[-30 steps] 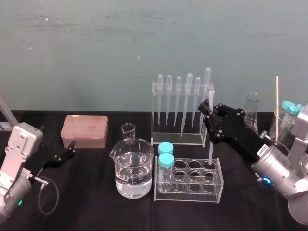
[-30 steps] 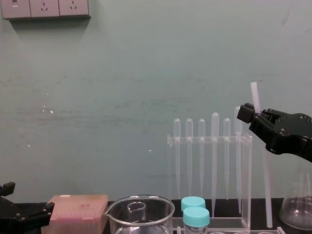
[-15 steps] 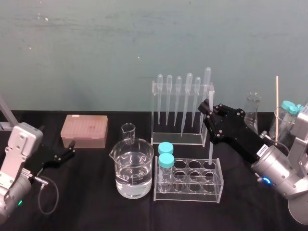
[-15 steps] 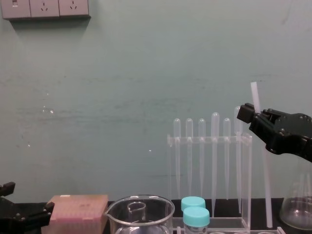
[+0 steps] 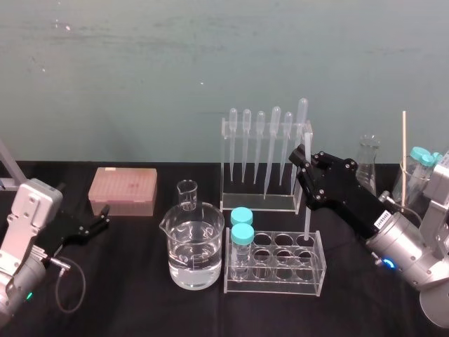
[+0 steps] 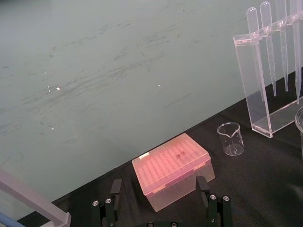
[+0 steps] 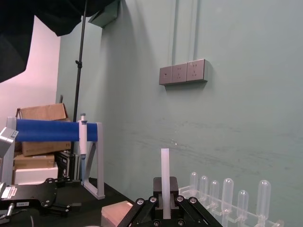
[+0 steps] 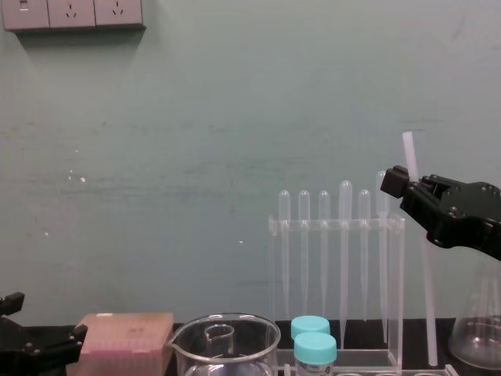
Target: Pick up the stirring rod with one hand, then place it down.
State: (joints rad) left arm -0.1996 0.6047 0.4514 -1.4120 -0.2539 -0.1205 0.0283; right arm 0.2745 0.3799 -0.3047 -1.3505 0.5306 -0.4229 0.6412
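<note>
Two teal-capped clear tubes (image 5: 242, 228) nearest, in front-left holes of clear plastic test-tube rack (image 5: 273, 281) on black table (image 5: 140, 302). Just left of rack: large glass beaker part-filled with clear liquid (image 5: 192, 249).

Far left, similar depth: black left gripper (image 5: 105, 216), low over table, fingers (image 6: 116, 189) spread with nothing between them, pointing toward pink lidded tip box (image 5: 123, 190).

Right side: black blocky right gripper (image 5: 302, 160) reaching in above the test-tube rack, fingers pressed onto long thin translucent whitish stirring rod (image 7: 164, 175). Grip on its upper part, short stub sticking out above the fingers. Near upright, slight tilt, lower end down at rear-right hole of the rack; cannot tell whether bottomed out in it.

Behind large beaker: small empty glass beaker (image 5: 186, 193).

Further back: tip box at left, clear acrylic pipette stand (image 5: 265, 200) at centre with a row of bulb-topped clear pipettes (image 5: 259, 140) hanging in it, just behind the right gripper's tip.

Rear right: clear glass conical flask (image 5: 368, 165), thin wooden stick (image 5: 404, 154) upright beside it.

Backdrop: teal wall (image 5: 140, 70), white socket strip (image 8: 74, 14) high on it.
</note>
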